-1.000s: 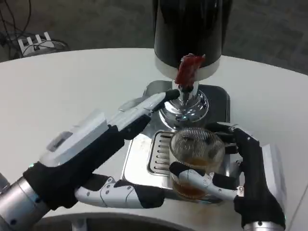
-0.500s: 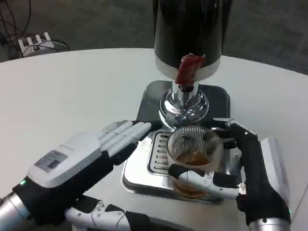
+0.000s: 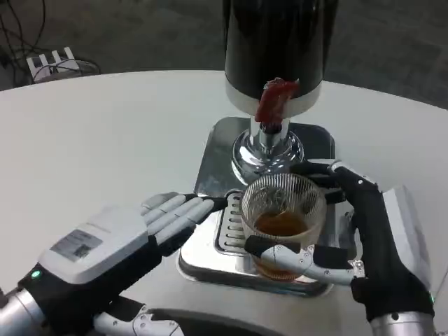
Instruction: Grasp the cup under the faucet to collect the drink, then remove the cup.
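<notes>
1. Cup of ribbed clear glass, part filled with brown drink, is held above the metal drip tray, just near of the faucet.
2. Right hand wraps the cup from the right, its fingers closed around the near and far sides.
3. Left hand lies at the near left, its fingers straight, side by side and holding nothing, tips at the tray's left edge.
4. Dispenser, black with a red tap handle, stands on the white table.
</notes>
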Controlling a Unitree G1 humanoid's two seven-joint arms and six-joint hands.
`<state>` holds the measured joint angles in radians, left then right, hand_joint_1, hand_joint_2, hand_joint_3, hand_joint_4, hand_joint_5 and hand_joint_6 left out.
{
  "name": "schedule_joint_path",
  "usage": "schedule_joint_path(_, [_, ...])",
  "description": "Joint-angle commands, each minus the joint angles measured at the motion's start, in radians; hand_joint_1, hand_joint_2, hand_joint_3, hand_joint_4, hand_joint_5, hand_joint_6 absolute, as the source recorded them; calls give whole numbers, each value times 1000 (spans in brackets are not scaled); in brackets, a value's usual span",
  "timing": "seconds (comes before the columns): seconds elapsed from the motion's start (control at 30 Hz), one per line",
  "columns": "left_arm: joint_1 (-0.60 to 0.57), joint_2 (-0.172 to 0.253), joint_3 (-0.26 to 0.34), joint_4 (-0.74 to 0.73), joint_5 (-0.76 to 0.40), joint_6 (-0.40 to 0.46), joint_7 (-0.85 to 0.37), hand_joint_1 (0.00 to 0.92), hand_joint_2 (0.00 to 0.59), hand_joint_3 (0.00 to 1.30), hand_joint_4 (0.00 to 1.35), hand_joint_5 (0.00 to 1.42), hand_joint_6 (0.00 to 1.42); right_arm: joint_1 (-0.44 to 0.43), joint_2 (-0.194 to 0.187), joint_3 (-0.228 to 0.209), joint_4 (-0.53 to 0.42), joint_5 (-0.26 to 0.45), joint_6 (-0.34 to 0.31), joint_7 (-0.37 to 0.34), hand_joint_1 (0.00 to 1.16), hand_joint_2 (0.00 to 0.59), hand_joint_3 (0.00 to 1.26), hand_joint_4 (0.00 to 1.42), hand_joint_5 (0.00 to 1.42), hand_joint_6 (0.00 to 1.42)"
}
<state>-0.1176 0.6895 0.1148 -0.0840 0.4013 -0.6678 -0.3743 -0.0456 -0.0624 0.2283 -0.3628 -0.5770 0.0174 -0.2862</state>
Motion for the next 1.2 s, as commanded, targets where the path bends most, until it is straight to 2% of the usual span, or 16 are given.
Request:
schedule_joint_path(0.03, [-5, 18, -18, 3, 18, 11, 12, 0, 36, 0, 0, 0, 0, 4, -4, -6, -39, -7, -66, -12, 928, 96, 903, 971, 1205, 1399])
schedule_joint_path(0.3, [-40, 20, -49, 8, 52, 48, 8, 0, 42, 0, 0, 0, 0, 10, -10, -12, -33, -18, -98, -18, 928, 96, 903, 982, 1206, 1399])
schedule_joint_path(0.87, [-114, 30, -103, 38, 100, 73, 19, 0, 46, 0, 0, 0, 0, 12, -19, -25, -50, -8, -111, 11, 928, 96, 903, 983, 1206, 1399])
schedule_joint_path(1.2, [-99, 33, -102, 22, 106, 83, 25, 0, 51, 0, 0, 0, 0, 19, -20, -22, -61, -8, -109, 13, 928, 96, 903, 983, 1206, 1399])
